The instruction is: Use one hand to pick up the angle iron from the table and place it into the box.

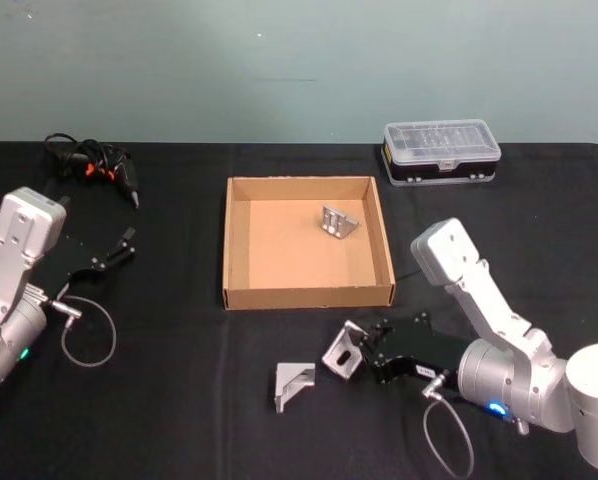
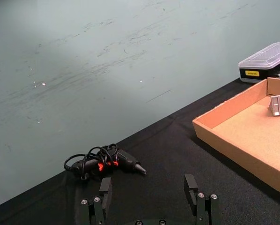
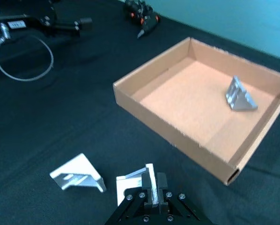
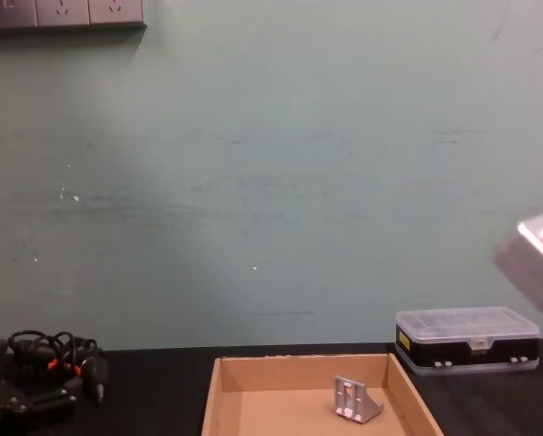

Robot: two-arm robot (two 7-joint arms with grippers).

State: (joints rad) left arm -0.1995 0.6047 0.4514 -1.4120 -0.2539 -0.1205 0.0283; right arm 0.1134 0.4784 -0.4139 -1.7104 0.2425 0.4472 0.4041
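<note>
Black table (image 1: 179, 420) – tan box (image 1: 237, 240) in middle, first iron (image 1: 339, 222) inside. Right gripper (image 1: 359, 350) just in front of box, pinching second iron (image 1: 337, 352). Third iron (image 1: 293, 385) lies beside it on table. Left gripper (image 1: 119, 250) parked far left – fingers wide apart.

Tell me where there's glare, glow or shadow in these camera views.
Head view: the gripped angle iron in the right end effector shines against the black table; the left end effector rests idle at left. Right wrist view: the loose angle iron looks almost white. Chest view: a paler patch on the wall.
</note>
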